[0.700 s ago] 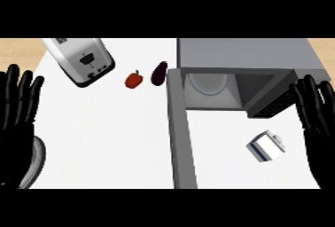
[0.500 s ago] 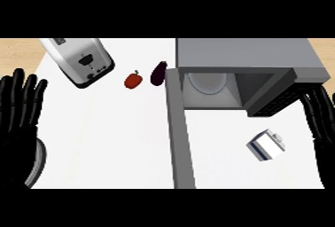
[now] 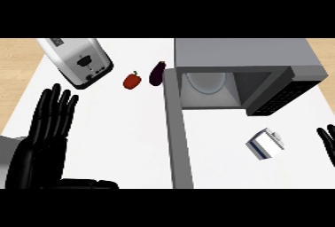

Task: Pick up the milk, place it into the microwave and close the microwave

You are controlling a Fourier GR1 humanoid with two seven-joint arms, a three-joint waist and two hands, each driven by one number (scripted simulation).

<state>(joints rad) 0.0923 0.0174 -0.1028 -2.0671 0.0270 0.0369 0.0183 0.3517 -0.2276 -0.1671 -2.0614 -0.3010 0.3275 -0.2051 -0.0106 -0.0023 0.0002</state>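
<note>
The right hand [image 3: 327,142] is dropping lower and sliding off toward the right edge since the earlier frame, so only a few dark fingers are showing now, too little to tell whether they are spread or curled. The left hand [image 3: 49,133] is sitting lower and nearer the middle than before, fingers straight and close together, holding nothing.

One milk [image 3: 265,144] carton is lying on the white tabletop [image 3: 118,133], in front of the microwave [image 3: 242,55] and just left of the right hand's fingers, apart from them. Its long axis is running diagonally, its upper end tilting toward the upper right.

One microwave is standing open, its door [image 3: 178,133] stretching toward the lower edge and its round plate [image 3: 208,82] partly hidden under the roof. One toaster [image 3: 75,60], one red pepper [image 3: 132,80] and one dark eggplant [image 3: 157,73] are lying at upper left.
</note>
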